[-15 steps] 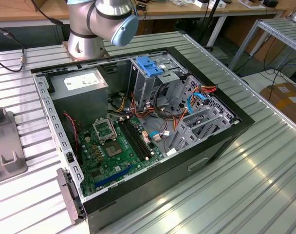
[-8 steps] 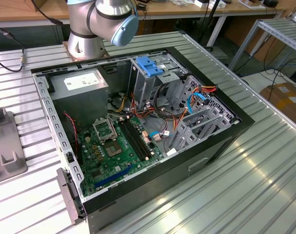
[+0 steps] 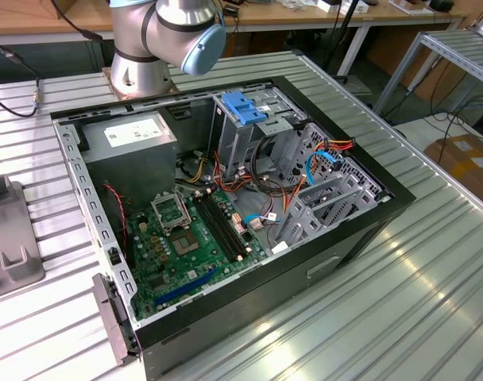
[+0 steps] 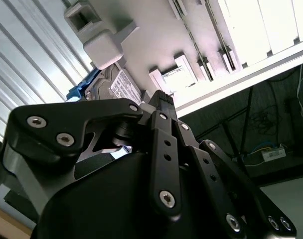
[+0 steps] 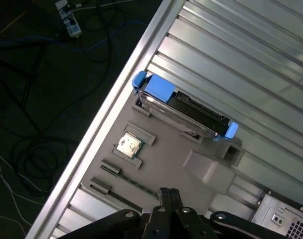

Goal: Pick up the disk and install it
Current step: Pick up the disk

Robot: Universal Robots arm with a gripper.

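Note:
The disk [image 5: 184, 107] is a slim drive in a bright blue carrier. It stands on its edge in a grey holder tray [image 5: 161, 164] on the ribbed metal table. In the first wrist view my gripper [image 5: 169, 192] is apart from the disk, above the tray's middle, with its fingers pressed together and nothing between them. The second wrist view shows the disk [image 4: 119, 84] just beyond the gripper [image 4: 160, 98]. The open computer case [image 3: 384, 208] lies on the table in the exterior view, with its metal drive cage [image 3: 249, 139] at the far side.
A small square chip [image 5: 129, 145] sits in a recess of the tray. The table edge [image 5: 106, 114] runs close by the tray, with dark floor and cables [image 5: 27, 154] beyond. A broad blue bracket [image 3: 245, 107] tops the drive cage. The arm's base [image 3: 158, 40] stands behind the case.

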